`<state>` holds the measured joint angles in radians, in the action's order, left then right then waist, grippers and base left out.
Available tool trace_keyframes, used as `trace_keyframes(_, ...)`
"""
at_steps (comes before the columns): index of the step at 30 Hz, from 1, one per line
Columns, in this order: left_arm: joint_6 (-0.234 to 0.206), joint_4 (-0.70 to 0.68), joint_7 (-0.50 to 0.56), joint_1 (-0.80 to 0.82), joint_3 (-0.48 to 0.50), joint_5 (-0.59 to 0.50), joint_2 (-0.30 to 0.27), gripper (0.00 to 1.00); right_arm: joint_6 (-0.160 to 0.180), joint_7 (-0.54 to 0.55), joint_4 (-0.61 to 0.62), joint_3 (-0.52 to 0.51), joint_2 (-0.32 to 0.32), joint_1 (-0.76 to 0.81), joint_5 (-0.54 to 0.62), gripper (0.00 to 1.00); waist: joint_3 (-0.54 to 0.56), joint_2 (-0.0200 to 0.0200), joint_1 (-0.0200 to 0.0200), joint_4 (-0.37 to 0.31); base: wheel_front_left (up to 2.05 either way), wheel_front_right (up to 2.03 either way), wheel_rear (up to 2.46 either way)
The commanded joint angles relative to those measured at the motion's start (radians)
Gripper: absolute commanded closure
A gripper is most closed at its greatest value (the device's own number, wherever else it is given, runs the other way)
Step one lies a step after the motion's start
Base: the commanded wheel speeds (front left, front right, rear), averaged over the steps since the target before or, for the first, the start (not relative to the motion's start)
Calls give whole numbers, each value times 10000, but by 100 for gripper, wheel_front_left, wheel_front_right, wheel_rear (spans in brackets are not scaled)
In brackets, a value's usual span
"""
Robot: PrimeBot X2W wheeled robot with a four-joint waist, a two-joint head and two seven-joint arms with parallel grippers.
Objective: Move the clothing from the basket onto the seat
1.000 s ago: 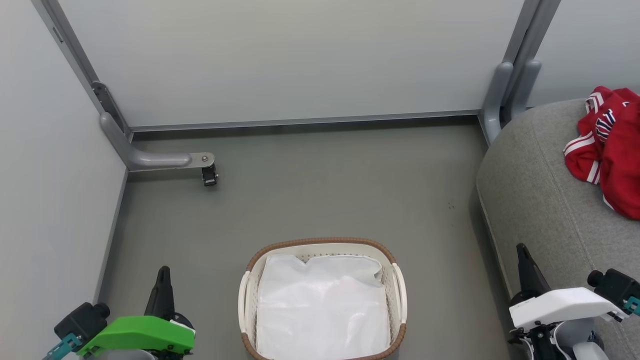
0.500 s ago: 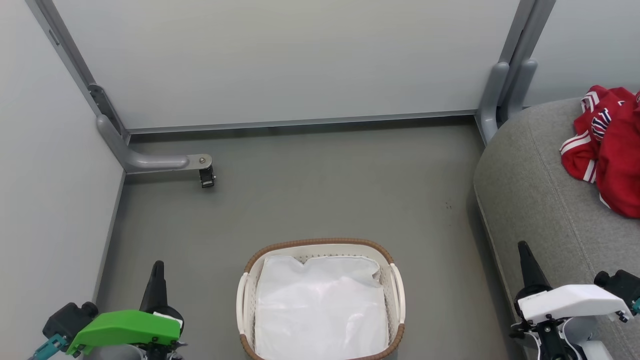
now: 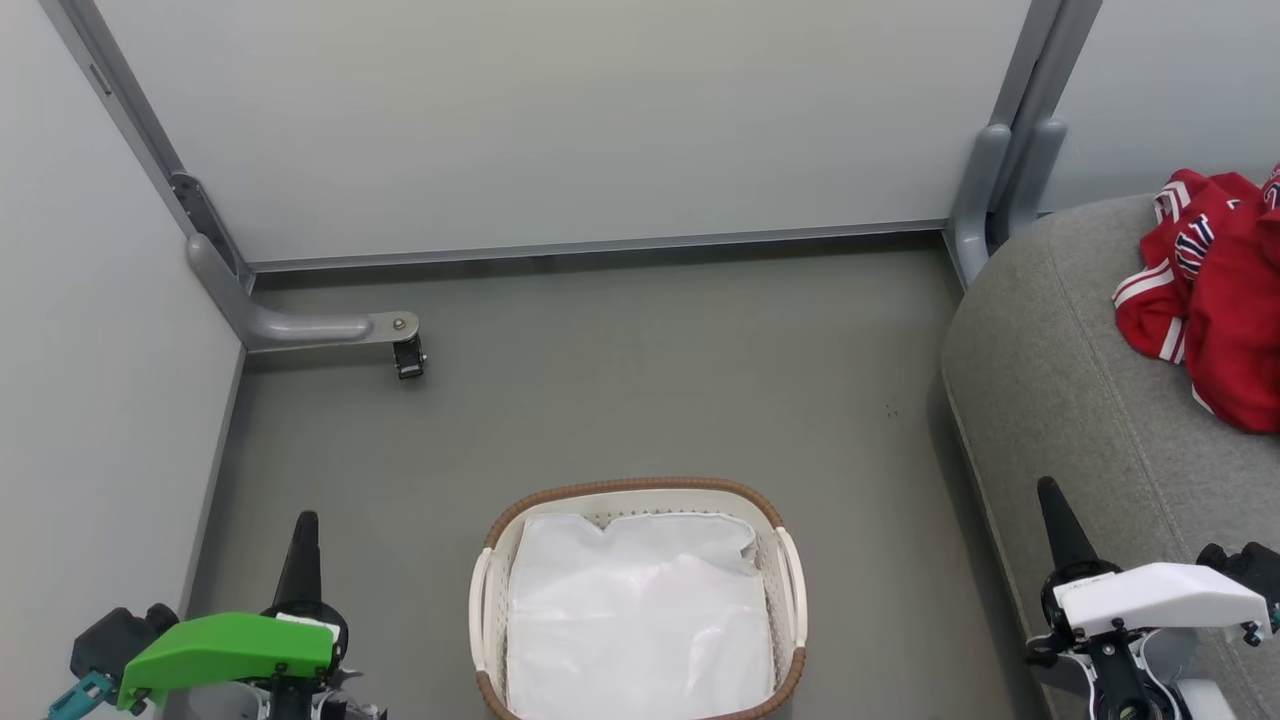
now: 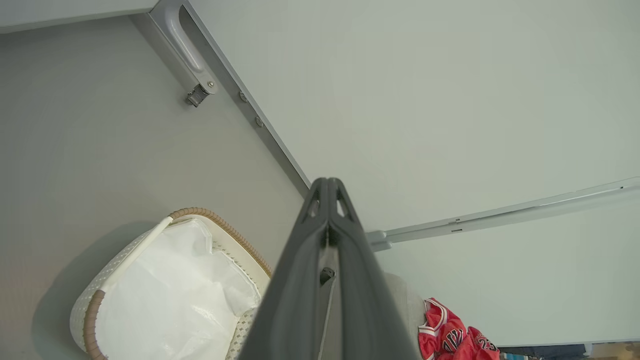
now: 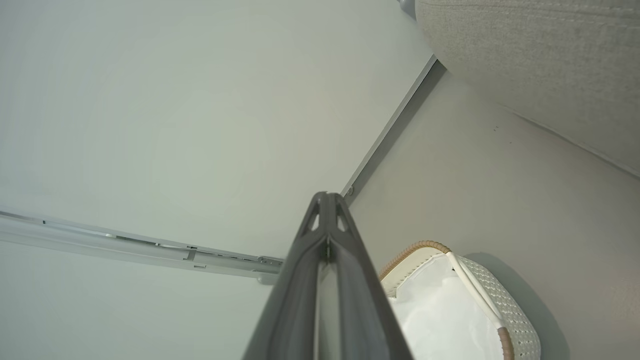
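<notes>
Black "23" can be read on the red clothing (image 4: 452, 332); its other lettering is too small to make out. The clothing lies heaped toward the seat's (image 3: 1060, 400) far edge. A partition foot with a caster (image 3: 408, 355) stands at the floor's (image 3: 650, 380) far left corner. The basket (image 3: 630, 487), on the floor beside the seat, holds a white liner (image 3: 640, 610). The left tool (image 3: 303, 525) and right tool (image 3: 1048, 492) are closed and empty.
</notes>
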<state>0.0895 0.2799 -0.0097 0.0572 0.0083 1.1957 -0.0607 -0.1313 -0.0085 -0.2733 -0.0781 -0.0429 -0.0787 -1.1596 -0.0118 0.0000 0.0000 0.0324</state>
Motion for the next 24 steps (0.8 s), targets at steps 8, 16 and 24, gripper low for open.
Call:
trace_keyframes(8,145,-156,253,330,253,856,3,100,6,245,157,-98,-71,-237,-904,100,13,0,0,-46,0,0,0)
trace_keyframes(16,190,-193,435,376,422,1479,20,100,6,438,189,-154,-75,-240,-1589,100,24,0,0,-90,0,0,0)
trace_keyframes(24,258,-237,621,437,558,2065,40,100,6,611,219,-204,-81,-271,-2230,100,36,0,0,-134,0,0,0)
